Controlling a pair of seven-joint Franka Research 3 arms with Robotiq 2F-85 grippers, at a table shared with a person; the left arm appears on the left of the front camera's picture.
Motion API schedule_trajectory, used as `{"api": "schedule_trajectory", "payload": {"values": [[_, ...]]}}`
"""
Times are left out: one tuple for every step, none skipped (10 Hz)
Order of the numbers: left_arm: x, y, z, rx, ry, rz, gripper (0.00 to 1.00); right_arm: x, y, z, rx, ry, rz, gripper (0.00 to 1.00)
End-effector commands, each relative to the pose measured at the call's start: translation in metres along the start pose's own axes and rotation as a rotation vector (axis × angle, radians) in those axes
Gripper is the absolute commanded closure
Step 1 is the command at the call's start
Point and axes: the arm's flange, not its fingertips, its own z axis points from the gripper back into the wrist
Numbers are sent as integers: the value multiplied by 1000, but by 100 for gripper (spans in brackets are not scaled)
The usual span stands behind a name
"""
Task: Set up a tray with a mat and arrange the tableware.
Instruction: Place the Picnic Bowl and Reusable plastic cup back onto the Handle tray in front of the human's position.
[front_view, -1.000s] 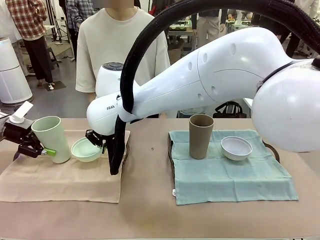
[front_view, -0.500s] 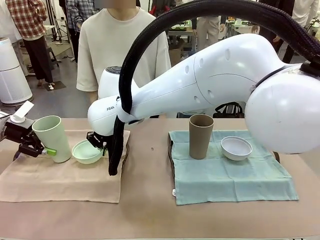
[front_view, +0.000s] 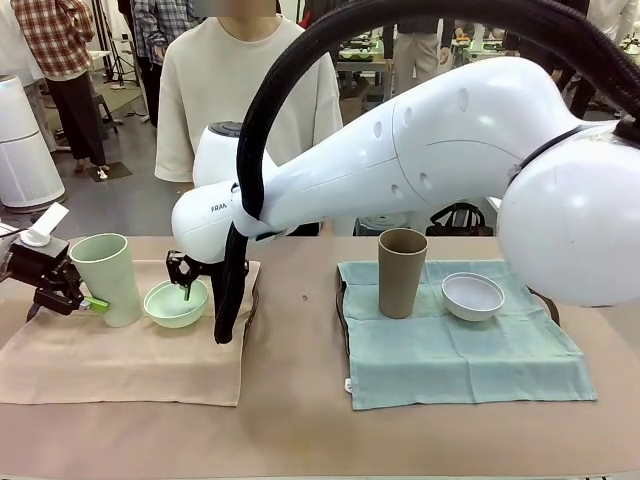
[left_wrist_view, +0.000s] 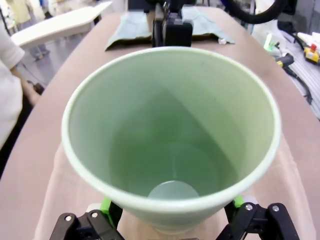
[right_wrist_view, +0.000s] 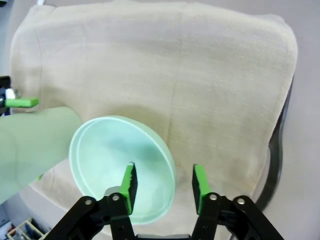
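Observation:
A tall pale green cup (front_view: 105, 278) stands upright on the beige mat (front_view: 120, 360) at the left. My left gripper (left_wrist_view: 171, 203) is open, its green pads (left_wrist_view: 106, 205) on either side of the cup's base. A pale green bowl (front_view: 175, 303) sits on the mat just right of the cup. My right gripper (right_wrist_view: 164, 175) is open astride the bowl's (right_wrist_view: 107, 155) rim, one finger inside and one outside. A dark tray rim (right_wrist_view: 280, 150) shows under the mat's edge. A tall brown cup (front_view: 402, 272) and a small white bowl (front_view: 473, 296) stand on a teal mat (front_view: 450, 350).
My right arm (front_view: 420, 150) reaches across the middle of the table, with its black cable (front_view: 232, 300) hanging beside the green bowl. A person (front_view: 245, 90) in a cream top stands at the far side. Bare table (front_view: 295, 350) lies between the two mats.
My right gripper has opened off the green bowl's rim, and the bowl is still tilted on the mat. My left gripper's fingers have spread wider around the green cup.

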Motion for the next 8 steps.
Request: {"api": "schedule_trajectory", "payload": {"values": [[-4,3,4,15,71,81,0,-9,0,23,-12,-38,28,0],[-4,4,9,26,90,106,0,-11,0,31,-6,-50,34,33],[-2,3,15,34,107,118,0,-14,0,35,-6,-53,36,25],[5,0,25,21,158,140,0,-20,-3,42,-7,-55,40,25],[15,-4,36,19,225,159,0,-26,-8,54,-2,-79,34,25],[32,-12,49,-29,267,178,0,-30,-11,66,2,-100,27,25],[50,-19,61,-16,352,182,0,-34,-15,80,-14,-126,14,25],[69,-30,71,-7,476,208,0,-40,-21,96,-43,-155,4,25]]}}
